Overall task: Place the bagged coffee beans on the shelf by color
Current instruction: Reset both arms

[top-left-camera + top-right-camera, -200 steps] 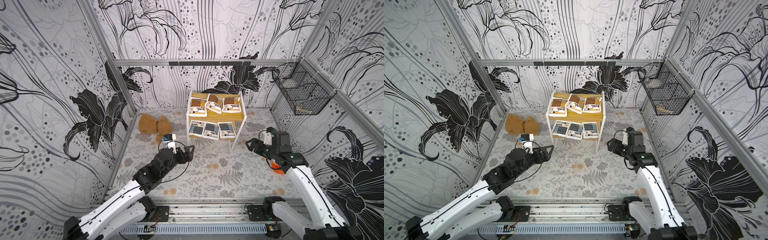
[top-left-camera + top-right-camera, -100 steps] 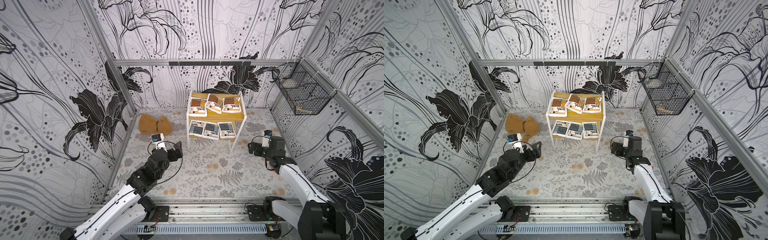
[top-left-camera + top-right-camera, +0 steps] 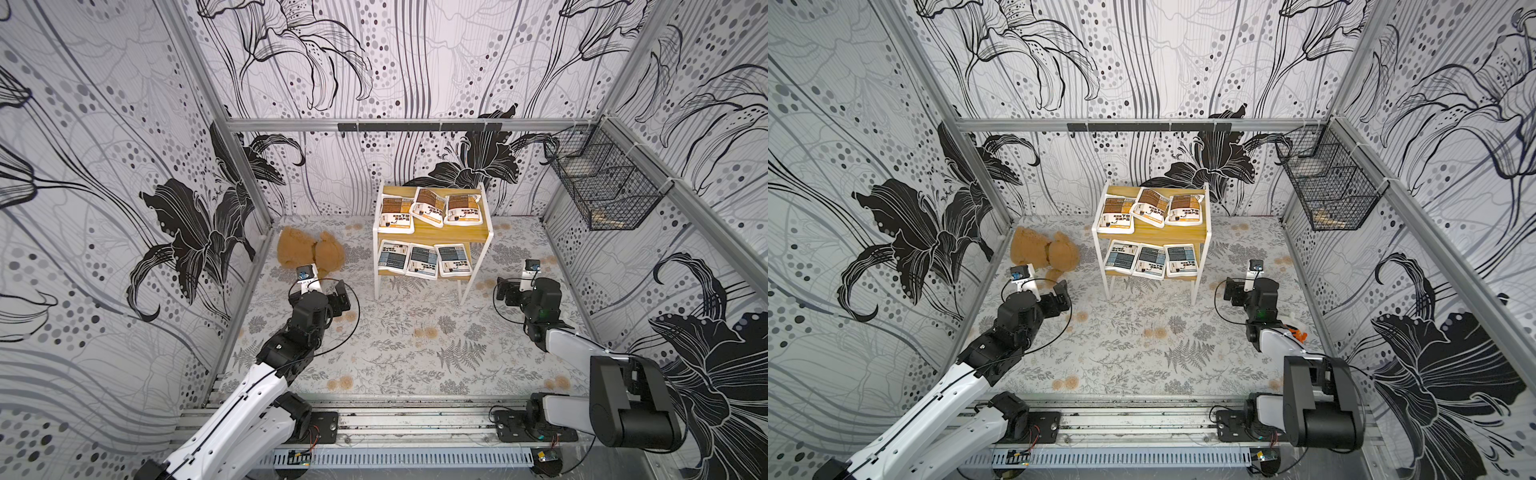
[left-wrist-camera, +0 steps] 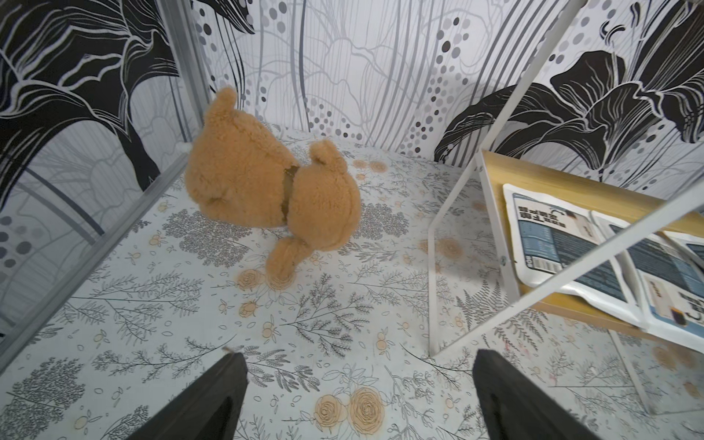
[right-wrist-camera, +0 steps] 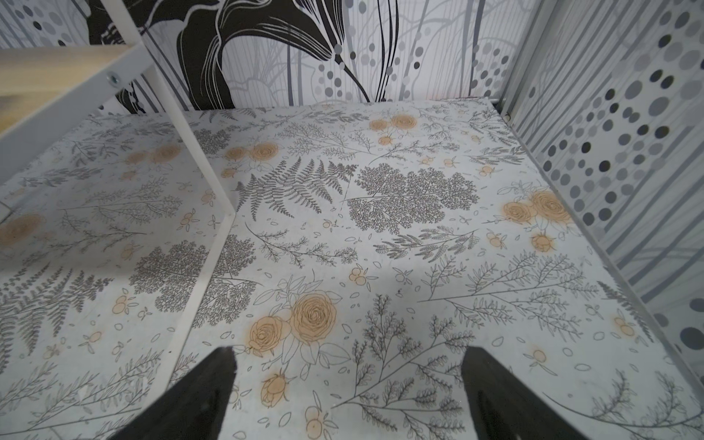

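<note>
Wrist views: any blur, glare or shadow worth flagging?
Left wrist: bear sharp, nearest blue pouch slightly soft, its text hard to read. Right wrist: shelf board close and blurred, mat print crisp with a faint shadow mid-frame. No glare in either.

Shelf [image 3: 461, 232] boards yellow, frame white — pouches [image 3: 430, 206] white with brown or blue-grey panels — teddy bear [image 3: 308, 249] tan.

Setting: staged robot test cell, lab type. Aluminium profile frame [image 3: 291, 124] enclosed it; floral printed wall panels [image 3: 415, 62] and floor mat [image 3: 395, 345] lined it; arm bases [image 3: 324, 426] sat on a front rail [image 3: 415, 419].
</note>
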{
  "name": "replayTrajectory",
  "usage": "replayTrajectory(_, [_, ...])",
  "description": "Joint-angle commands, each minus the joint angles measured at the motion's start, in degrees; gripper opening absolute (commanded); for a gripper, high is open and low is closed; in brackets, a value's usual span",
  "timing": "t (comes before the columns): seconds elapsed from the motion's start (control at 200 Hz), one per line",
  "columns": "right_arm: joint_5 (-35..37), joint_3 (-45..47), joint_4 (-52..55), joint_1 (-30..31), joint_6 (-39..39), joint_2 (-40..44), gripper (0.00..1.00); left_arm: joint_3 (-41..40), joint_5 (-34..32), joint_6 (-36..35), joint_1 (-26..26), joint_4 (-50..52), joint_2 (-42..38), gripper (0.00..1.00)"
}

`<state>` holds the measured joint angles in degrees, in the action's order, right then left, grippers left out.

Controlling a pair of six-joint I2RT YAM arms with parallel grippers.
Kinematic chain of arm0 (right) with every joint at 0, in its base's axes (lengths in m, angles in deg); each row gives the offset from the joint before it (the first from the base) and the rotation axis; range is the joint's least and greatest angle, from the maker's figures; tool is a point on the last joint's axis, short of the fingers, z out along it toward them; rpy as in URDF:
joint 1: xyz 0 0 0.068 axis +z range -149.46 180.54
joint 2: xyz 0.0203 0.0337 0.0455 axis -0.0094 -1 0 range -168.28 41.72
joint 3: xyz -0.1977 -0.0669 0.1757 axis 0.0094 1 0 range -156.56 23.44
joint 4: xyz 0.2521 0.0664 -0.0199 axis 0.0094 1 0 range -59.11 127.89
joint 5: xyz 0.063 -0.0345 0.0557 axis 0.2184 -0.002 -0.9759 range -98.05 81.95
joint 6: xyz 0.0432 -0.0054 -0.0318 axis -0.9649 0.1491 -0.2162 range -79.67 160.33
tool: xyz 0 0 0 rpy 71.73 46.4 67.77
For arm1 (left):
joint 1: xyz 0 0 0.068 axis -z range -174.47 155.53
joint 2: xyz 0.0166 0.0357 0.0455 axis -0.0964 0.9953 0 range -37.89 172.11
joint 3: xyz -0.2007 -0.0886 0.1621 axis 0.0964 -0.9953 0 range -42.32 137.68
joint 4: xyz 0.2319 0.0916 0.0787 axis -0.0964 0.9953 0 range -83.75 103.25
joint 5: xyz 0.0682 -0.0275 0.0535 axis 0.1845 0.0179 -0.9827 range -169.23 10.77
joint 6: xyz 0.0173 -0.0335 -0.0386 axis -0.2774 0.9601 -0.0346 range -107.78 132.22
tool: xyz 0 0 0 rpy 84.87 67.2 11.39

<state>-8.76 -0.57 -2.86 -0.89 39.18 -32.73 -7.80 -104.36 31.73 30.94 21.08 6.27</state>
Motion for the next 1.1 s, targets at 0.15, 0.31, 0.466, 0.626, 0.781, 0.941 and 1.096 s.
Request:
replayTrajectory(0.15, [1.68, 4.15, -13.88, -0.3, 1.78, -2.6, 0.98, -1.53, 6.32, -6.34, -9.48, -9.1, 3.13, 0.97])
replayTrajectory(0.31, [2.36, 6.56, -17.9, -0.32, 1.28, -3.8, 0.98, -3.68, 13.02, -7.38, -18.98, -15.21, 6.51, 0.97])
replayTrajectory(0.466, [2.2, 8.32, -23.31, -0.33, 2.53, -5.49, 0.98, -9.38, 16.5, -8.16, -22.24, -28.2, 9.22, 0.97])
replayTrajectory(0.626, [1.05, 9.4, -27.57, -0.25, 3.61, -7.56, 0.97, -13.86, 17.67, -8.59, -22.33, -42.31, 14.71, 0.97])
replayTrajectory(0.781, [-0.54, 9.87, -30.5, -0.19, 4.34, -10.01, 0.97, -16.58, 22.64, -11.8, -22.39, -55.02, 21.25, 0.97])
replayTrajectory(0.941, [-1.77, 10.18, -32.2, -0.19, 4.88, -11.39, 0.97, -18.79, 25.3, -12.79, -23.37, -64.79, 26.16, 0.97])
replayTrajectory(1.096, [-2.7, 10.68, -32.91, -0.28, 5.32, -11.39, 0.98, -20.48, 25.32, -13.82, -23.82, -71.41, 29.87, 0.97])
